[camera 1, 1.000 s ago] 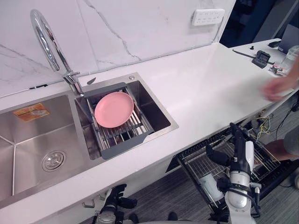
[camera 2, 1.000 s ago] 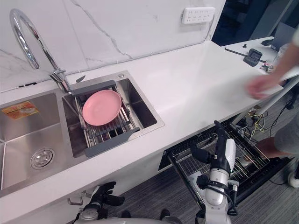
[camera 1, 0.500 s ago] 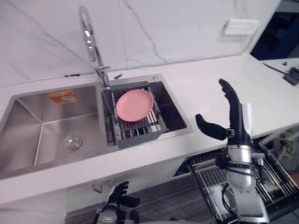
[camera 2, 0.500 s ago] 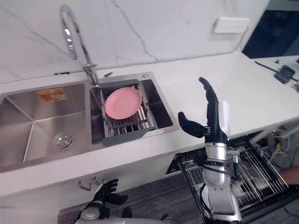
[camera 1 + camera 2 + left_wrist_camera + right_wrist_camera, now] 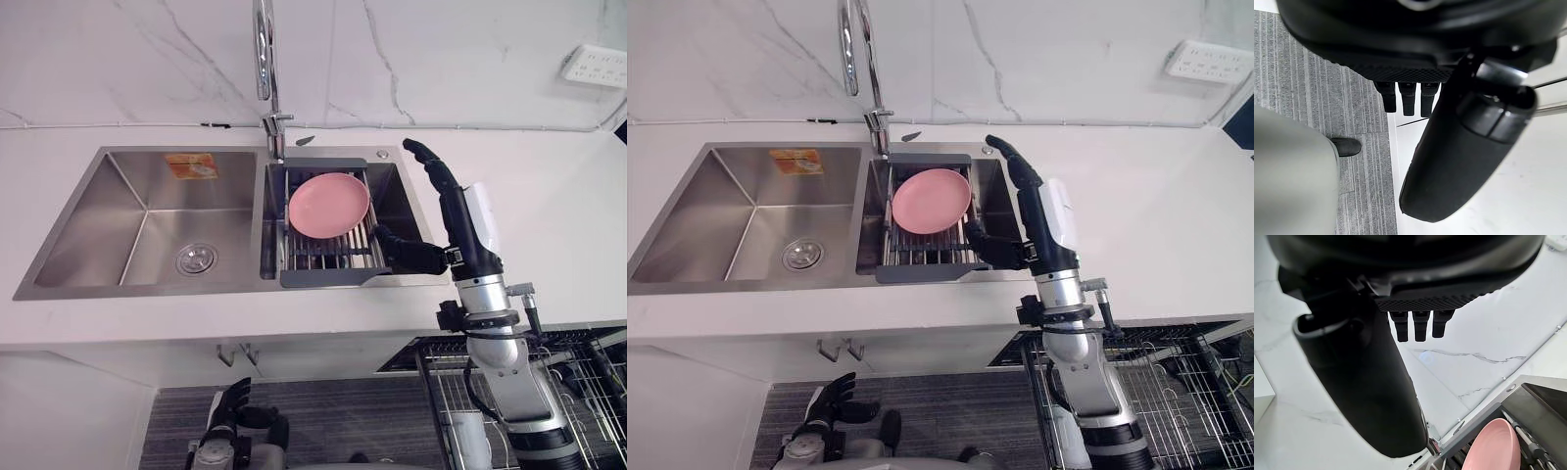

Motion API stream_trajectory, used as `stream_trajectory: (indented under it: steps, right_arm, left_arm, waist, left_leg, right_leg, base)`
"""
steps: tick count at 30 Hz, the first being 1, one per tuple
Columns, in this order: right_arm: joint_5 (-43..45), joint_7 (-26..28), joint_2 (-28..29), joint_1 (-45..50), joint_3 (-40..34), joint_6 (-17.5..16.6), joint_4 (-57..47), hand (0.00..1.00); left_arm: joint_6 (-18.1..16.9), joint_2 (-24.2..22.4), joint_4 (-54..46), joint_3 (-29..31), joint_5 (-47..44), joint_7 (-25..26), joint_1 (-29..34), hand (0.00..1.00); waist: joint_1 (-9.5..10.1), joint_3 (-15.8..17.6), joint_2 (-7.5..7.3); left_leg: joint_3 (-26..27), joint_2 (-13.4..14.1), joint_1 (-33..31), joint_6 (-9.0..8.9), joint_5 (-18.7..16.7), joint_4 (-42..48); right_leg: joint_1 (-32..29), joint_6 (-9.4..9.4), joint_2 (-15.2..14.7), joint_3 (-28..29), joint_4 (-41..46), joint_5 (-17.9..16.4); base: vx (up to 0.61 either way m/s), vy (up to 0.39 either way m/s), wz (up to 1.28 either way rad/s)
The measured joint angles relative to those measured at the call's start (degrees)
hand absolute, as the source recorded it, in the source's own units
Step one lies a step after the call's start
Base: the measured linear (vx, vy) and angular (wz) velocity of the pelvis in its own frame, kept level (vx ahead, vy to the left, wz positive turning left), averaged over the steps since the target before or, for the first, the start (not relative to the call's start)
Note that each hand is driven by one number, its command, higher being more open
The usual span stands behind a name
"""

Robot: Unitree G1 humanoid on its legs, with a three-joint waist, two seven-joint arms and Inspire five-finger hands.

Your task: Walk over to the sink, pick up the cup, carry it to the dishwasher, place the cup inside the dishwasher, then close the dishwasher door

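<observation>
R arm (image 5: 502, 364) silver-grey; R hand (image 5: 458, 233) black w/ white cover; L hand (image 5: 227, 413) black too.

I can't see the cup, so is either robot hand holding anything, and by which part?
Nothing is held. The right robot hand is open, raised by the sink; the left robot hand hangs open near the floor.
</observation>
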Motion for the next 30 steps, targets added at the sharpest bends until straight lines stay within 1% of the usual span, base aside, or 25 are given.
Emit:
stream_trajectory:
  steps: [2, 3, 4, 5, 6, 7, 8, 9, 10, 11, 12, 13, 14, 15, 16, 18, 21, 23, 26, 30]
  right_arm:
    - [-1.2, 0.0, 0.0, 0.0, 0.0, 0.4, 1.7, 0.90]
    - [-2.4, 0.0, 0.0, -0.3, 0.2, 1.1, 3.1, 0.90]
    - [-2.9, 0.1, -0.1, -1.0, 0.9, 1.7, 4.5, 0.90]
    - [-4.1, 0.1, 0.0, -1.3, 1.4, 2.6, 5.7, 0.90]
    - [-4.6, 0.2, -0.1, -1.3, 1.5, 2.8, 6.4, 0.90]
    - [-5.1, 0.2, -0.2, -1.4, 1.5, 3.1, 6.9, 0.90]
    - [-5.2, 0.3, -0.4, -1.4, 1.5, 3.2, 7.0, 0.90]
    - [-6.2, 0.2, -1.2, -1.4, 1.5, 3.2, 6.9, 0.90]
    - [-6.9, 0.2, -2.4, -1.5, 1.5, 3.1, 6.7, 0.90]
    - [-7.3, 0.2, -3.0, -1.5, 1.5, 3.0, 6.6, 0.90]
    - [-7.5, 0.2, -3.6, -1.6, 1.5, 3.0, 6.2, 0.90]
    - [-7.8, 0.2, -4.2, -1.8, 1.5, 2.7, 6.1, 0.90]
    - [-8.0, 0.2, -4.5, -1.9, 1.5, 2.6, 6.0, 0.90]
    - [-8.4, 0.3, -4.9, -1.8, 1.5, 2.5, 6.0, 0.90]
    - [-8.4, 0.3, -5.2, -1.8, 1.4, 2.5, 6.1, 0.90]
    - [-8.4, 0.3, -6.8, -1.6, 1.4, 2.5, 6.1, 0.90]
    - [-8.3, 0.3, -8.9, -1.5, 0.8, 2.5, 6.8, 0.90]
    - [-8.3, 0.4, -9.1, -1.5, 0.8, 2.4, 7.1, 0.90]
    - [-8.3, 1.0, -9.1, -1.5, 1.0, 1.5, 7.9, 0.90]
    - [-8.3, 1.1, -9.1, -1.5, 1.1, 1.5, 10.5, 0.90]
  left_arm:
    - [0.0, 0.7, -0.2, -0.5, 0.0, 0.0, 0.0, 0.90]
    - [0.0, 1.0, -0.6, -0.6, 0.0, 0.0, 0.0, 0.90]
    - [0.0, 1.1, -0.5, -0.6, 0.0, 0.1, -0.1, 0.90]
    - [0.0, 1.6, -0.3, -1.1, 0.0, 0.1, -0.1, 0.90]
    - [0.0, 1.9, -0.2, -1.3, -0.1, 0.1, 0.0, 0.90]
    - [0.3, 2.0, -0.3, -1.2, -0.1, 0.0, -0.1, 0.90]
    - [0.5, 1.9, -0.2, -1.3, -0.2, 0.0, 0.0, 0.90]
    - [0.8, 1.6, 0.0, -1.2, -0.2, 0.0, 0.0, 0.90]
    - [0.8, 1.8, 0.0, -0.9, -0.2, -0.1, 0.0, 0.90]
    - [0.6, 2.0, 0.1, -1.0, -0.2, -0.1, 0.0, 0.90]
    - [0.4, 2.6, -0.1, -1.0, -0.2, -0.3, 0.1, 0.90]
    - [0.4, 2.7, 0.1, -0.9, -0.2, -1.2, -0.2, 0.90]
    - [0.3, 2.2, 0.0, -0.8, -0.2, -1.0, -0.2, 0.90]
    - [-0.2, 1.4, -0.1, -0.5, -0.2, -0.6, 0.1, 0.90]
    - [-0.3, 0.9, -0.1, -0.1, -0.2, -0.1, 0.4, 0.90]
    - [-0.2, 0.6, 0.1, 0.4, -0.2, 0.1, 0.5, 0.90]
    - [0.3, 0.4, 0.1, 1.1, -0.2, 0.3, 0.7, 0.90]
    - [0.5, 0.4, 0.0, 1.0, -0.2, 0.2, 0.7, 0.90]
    - [0.5, 0.4, 0.0, 0.7, -0.1, 0.0, 0.6, 0.90]
    - [0.1, 0.5, 0.0, 0.1, 0.0, 0.0, 0.6, 0.90]
  waist:
    - [-0.40, 0.6, -1.20]
    - [-0.40, 1.2, -2.11]
    - [-0.43, 1.3, -2.15]
    - [-0.59, 1.3, -2.21]
    - [-0.90, 1.5, -2.48]
    - [-1.53, 1.7, -2.29]
    - [-2.07, 1.8, -1.87]
    - [-2.93, 2.1, -1.43]
    - [-2.98, 2.1, -1.48]
    - [-3.01, 1.9, -1.79]
    - [-2.97, 1.2, -3.37]
    - [-2.85, 1.1, -4.02]
    - [-2.58, 1.1, -3.03]
    - [-2.16, 1.0, -1.53]
    - [-2.35, 0.9, -0.49]
    - [-2.49, 0.8, -0.24]
    - [-2.60, 0.8, -0.20]
    - [-2.43, 0.8, -0.19]
    - [-2.34, 0.7, -0.19]
    - [-2.33, 0.7, -0.05]
  left_leg:
    - [3.0, -1.1, 1.6, 0.51, -0.8, -0.4]
    - [4.2, -2.1, 3.1, 0.69, -1.0, -1.1]
    - [4.3, -2.4, 3.5, 0.90, -1.2, -1.4]
    - [4.3, -2.7, 4.3, 0.98, -1.1, -1.3]
    - [4.0, -2.8, 5.3, 1.11, -1.1, -1.1]
    - [3.0, -2.2, 6.2, 1.60, -1.3, -0.9]
    - [2.3, -1.8, 6.4, 1.62, -1.6, -0.5]
    - [0.9, -0.6, 6.3, 1.24, -2.2, 0.7]
    - [0.0, 0.0, 6.0, 0.72, -2.7, 1.6]
    - [-0.5, -0.2, 5.5, 0.30, -3.0, 2.3]
    - [-1.4, -1.2, 4.8, -0.26, -3.8, 3.3]
    - [-2.5, -2.0, 4.5, -0.85, -4.9, 4.8]
    - [-2.6, -1.2, 4.0, -1.33, -5.5, 5.6]
    - [-2.9, 0.1, 3.4, -1.73, -6.3, 6.5]
    - [-3.5, 1.2, 3.4, -2.20, -6.6, 6.4]
    - [-4.2, 2.2, 3.6, -2.81, -6.9, 6.4]
    - [-5.8, 3.0, 4.6, -3.22, -7.0, 6.1]
    - [-6.3, 3.0, 4.9, -3.29, -7.1, 6.0]
    - [-6.5, 2.6, 4.9, -3.26, -7.1, 6.1]
    - [-6.8, 2.2, 4.6, -2.95, -6.8, 5.9]
  right_leg:
    - [-1.6, 1.01, -3.2, 0.5, 6.2, -3.6]
    - [-2.6, 1.74, -5.3, 1.6, 10.8, -5.4]
    - [-4.3, 1.94, -6.1, 3.4, 14.8, -5.6]
    - [-6.7, 1.38, -6.8, 7.5, 20.5, -5.3]
    - [-7.9, 0.41, -6.7, 10.9, 23.7, -4.7]
    - [-10.3, -1.64, -5.6, 15.7, 27.9, -4.3]
    - [-10.8, -1.91, -4.3, 18.2, 28.5, -5.1]
    - [-11.3, -1.73, -1.4, 22.4, 26.6, -7.2]
    - [-11.7, -1.60, 0.8, 25.3, 22.4, -7.4]
    - [-11.7, -1.14, 1.3, 26.0, 19.0, -6.6]
    - [-11.7, -1.35, 1.0, 26.7, 13.4, -2.0]
    - [-10.9, 0.71, 0.2, 26.7, 11.1, -0.3]
    - [-10.2, 0.44, 0.8, 26.3, 9.9, 0.0]
    - [-8.9, -0.06, 2.2, 25.7, 7.4, 0.9]
    - [-7.6, -0.49, 3.2, 24.6, 5.4, 1.7]
    - [-6.5, -0.77, 4.3, 23.8, 4.0, 2.0]
    - [-3.7, -0.97, 4.8, 22.0, 1.9, 2.2]
    - [-2.8, -0.95, 4.8, 21.5, 1.1, 2.4]
    - [-1.4, -0.84, 4.7, 21.4, -1.5, 3.6]
    - [-0.9, -0.73, 4.4, 21.2, -2.8, 4.2]
  base:
    - [0.09, 0.069, 0.01]
    - [0.10, 0.062, -0.14]
    - [0.07, 0.061, -0.22]
    - [0.09, 0.062, -0.14]
    - [0.17, 0.058, 0.06]
    - [0.19, 0.025, 0.23]
    - [0.18, -0.017, 0.47]
    - [0.13, -0.033, 0.57]
    - [0.12, -0.044, 0.60]
    - [0.10, -0.072, 0.51]
    - [0.12, -0.132, 0.55]
    - [0.13, -0.145, 0.44]
    - [0.13, -0.140, 0.25]
    - [0.15, -0.127, 0.10]
    - [0.11, -0.099, 0.11]
    - [0.11, -0.093, 0.15]
    - [0.09, -0.058, 0.28]
    - [0.03, -0.003, 0.16]
    - [0.00, 0.021, 0.05]
    - [-0.03, 0.018, 0.04]
